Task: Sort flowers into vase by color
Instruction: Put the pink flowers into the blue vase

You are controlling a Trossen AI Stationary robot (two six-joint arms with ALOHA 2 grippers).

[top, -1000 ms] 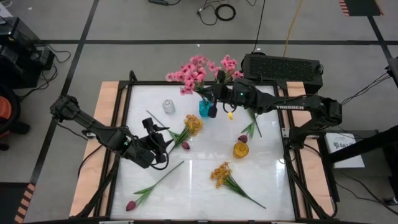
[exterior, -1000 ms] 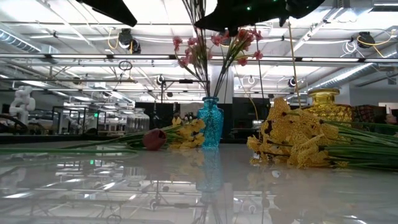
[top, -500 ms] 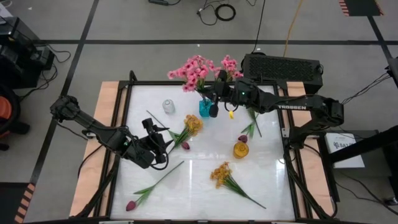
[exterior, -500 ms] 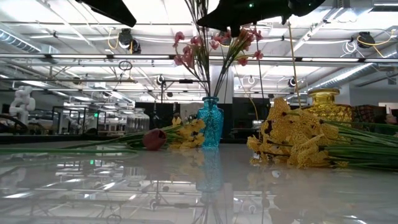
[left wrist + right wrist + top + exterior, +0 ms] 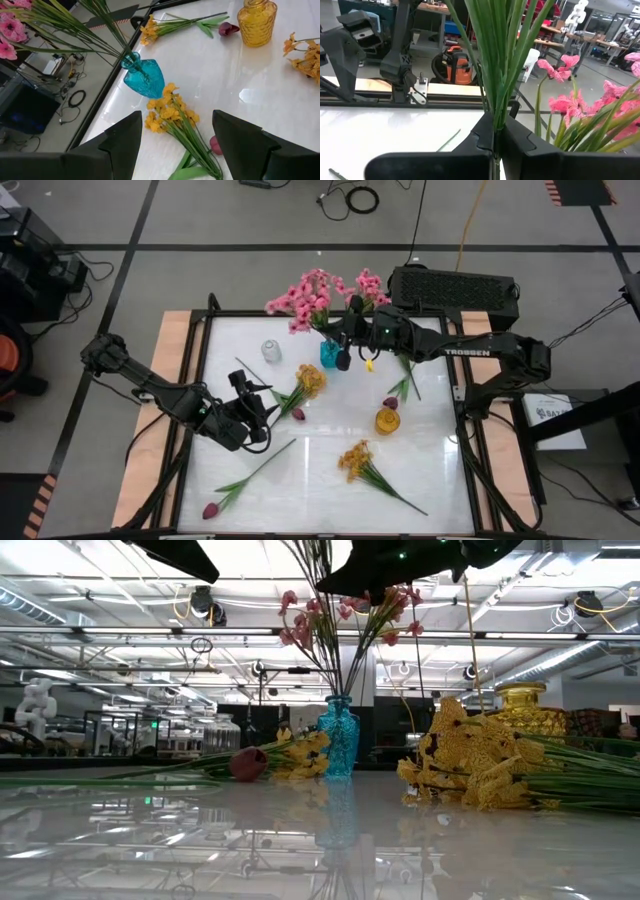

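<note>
Two dark fingers of the left gripper stand apart at the frame's bottom. Between them lies a yellow-orange spray with a magenta bud beside it. Centre left, a blue vase holds green stems; pink blossoms fill the upper left. An amber vase stands upper right.

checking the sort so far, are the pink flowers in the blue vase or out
In: the pink flowers have stems running into the blue vase, right gripper shut on them.
</note>
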